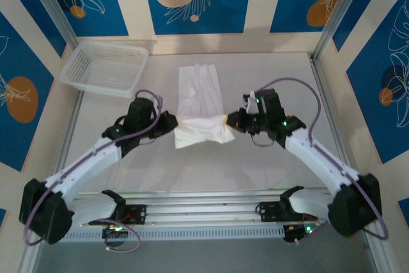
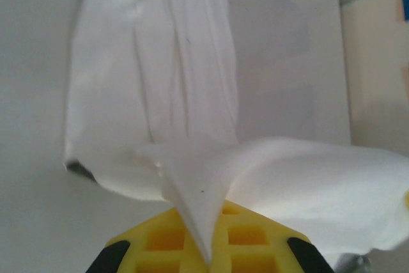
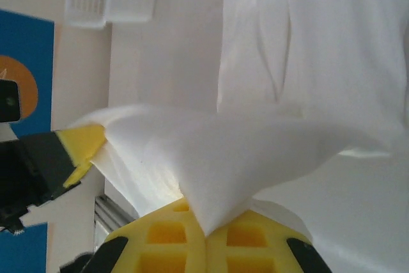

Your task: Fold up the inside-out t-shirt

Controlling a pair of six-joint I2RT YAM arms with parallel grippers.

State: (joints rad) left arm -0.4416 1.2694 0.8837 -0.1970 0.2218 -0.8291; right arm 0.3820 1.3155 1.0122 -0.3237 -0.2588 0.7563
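the white mesh basket (image 1: 105, 68) sits at the far left of the table (image 1: 192, 177), and the rest is placed from it.

right of the basket and nearer the arm bases, the left gripper (image 1: 174, 124) is clenched on the left end of the t-shirt's near edge. in the left wrist view its yellow fingers (image 2: 160, 241) are pressed together with a peak of white cloth pinched between them.

the t-shirt (image 1: 199, 91) lies to the right of the basket, near it but not touching. it is a narrow, wrinkled strip running away from the arm bases. the part level with the basket rests flat on the table. the end farther from the basket is gathered up and stretched between the two grippers. in the left wrist view a small dark tag (image 2: 80, 169) shows at the cloth's left edge.

farthest right from the basket, the right gripper (image 1: 229, 121) is clamped on the other end of that near edge. in the right wrist view its yellow fingers (image 3: 255, 247) are closed on a point of cloth, and across the fabric the left gripper's yellow tip meets the shirt on the basket's side.
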